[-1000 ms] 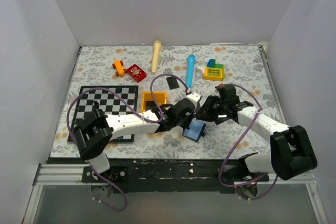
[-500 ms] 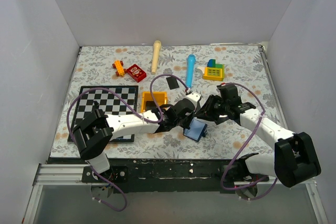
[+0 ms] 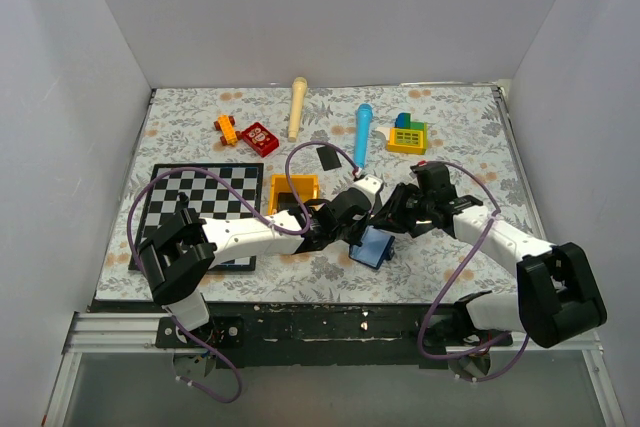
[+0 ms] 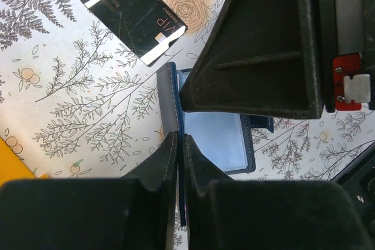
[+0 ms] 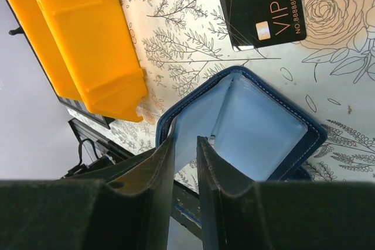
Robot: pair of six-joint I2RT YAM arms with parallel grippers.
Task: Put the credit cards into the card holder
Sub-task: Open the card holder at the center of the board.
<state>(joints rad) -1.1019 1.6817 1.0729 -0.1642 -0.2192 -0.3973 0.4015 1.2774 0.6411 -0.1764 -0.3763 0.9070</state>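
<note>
Both grippers stay put, the left jaws clamped on the card holder (image 3: 373, 246), the right jaws part open at it.

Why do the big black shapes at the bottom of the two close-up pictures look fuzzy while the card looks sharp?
Left wrist view: the gripper's fingers sit right at the lens, so they blur; the card is crisp, with glare on its edge. Right wrist view: the same, fingers soft, card lettering readable.
</note>
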